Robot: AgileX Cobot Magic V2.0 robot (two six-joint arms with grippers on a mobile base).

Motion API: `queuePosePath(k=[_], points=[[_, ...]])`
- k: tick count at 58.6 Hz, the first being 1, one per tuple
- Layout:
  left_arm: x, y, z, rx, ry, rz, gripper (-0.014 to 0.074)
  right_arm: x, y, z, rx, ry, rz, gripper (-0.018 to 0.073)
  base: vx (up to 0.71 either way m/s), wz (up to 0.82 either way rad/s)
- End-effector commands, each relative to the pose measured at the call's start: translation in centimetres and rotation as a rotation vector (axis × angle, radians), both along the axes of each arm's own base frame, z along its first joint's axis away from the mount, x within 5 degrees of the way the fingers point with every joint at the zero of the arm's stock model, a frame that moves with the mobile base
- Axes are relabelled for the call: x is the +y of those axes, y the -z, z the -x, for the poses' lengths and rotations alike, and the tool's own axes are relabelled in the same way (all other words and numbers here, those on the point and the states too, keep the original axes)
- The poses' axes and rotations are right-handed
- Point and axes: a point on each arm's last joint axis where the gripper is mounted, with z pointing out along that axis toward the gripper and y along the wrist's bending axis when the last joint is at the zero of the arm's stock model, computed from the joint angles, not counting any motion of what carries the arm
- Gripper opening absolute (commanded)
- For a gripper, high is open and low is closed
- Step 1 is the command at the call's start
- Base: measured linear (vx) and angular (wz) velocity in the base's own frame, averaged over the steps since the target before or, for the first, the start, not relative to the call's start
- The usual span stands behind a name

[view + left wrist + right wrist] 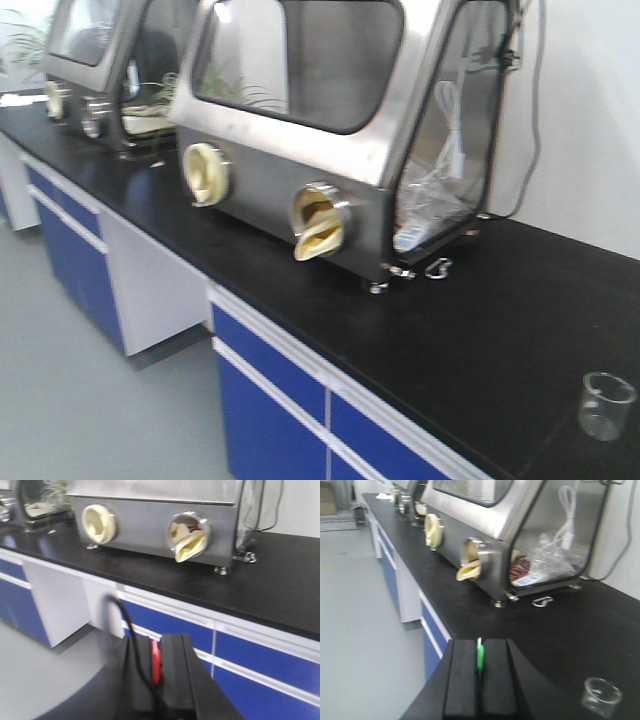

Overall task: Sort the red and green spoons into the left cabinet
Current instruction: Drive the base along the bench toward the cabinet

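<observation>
The left gripper (157, 650), jaws closed, clamps a red spoon (156, 664), facing a black counter (280, 590) bearing a steel glove box (145, 527) above blue drawers (270, 652).

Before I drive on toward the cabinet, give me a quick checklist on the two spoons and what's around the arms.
1. Red spoon held: ok, the left gripper is shut on it.
2. Green spoon held: ok, the right gripper is shut on it.
3. Depth of each grip: cannot tell, only a thin sliver of each spoon shows between the pads.
4. Left cabinet in sight: ok, the views show blue cabinets on the left, under the black bench and steel glove box.
5. Clearance from the glass beaker at the bench edge: cannot tell; it stands to the right of the right gripper.
</observation>
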Motion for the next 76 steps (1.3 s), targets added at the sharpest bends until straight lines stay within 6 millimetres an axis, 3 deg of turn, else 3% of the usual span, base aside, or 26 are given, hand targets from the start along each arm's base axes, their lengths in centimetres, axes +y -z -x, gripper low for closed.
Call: queuePosePath(k=[1,38,76], points=[[0.32,-1.40,-0.06,-0.072,-0.041,0.041,-0.0001,-0.30,-1.46,0.01,-0.082,0.037,-0.029,-0.0003,-0.10,0.47],[0.32,-1.40,-0.06,-0.072,-0.041,0.041,-0.0001,-0.30,-1.46,0.01,-0.082,0.037,-0.029,-0.0003,-0.04,0.47],[0.32,-1.40,-0.06,-0.072,-0.041,0.041,-0.0001,-0.30,-1.46,0.01,-0.082,0.037,-0.029,-0.0003,0.20,0.59]])
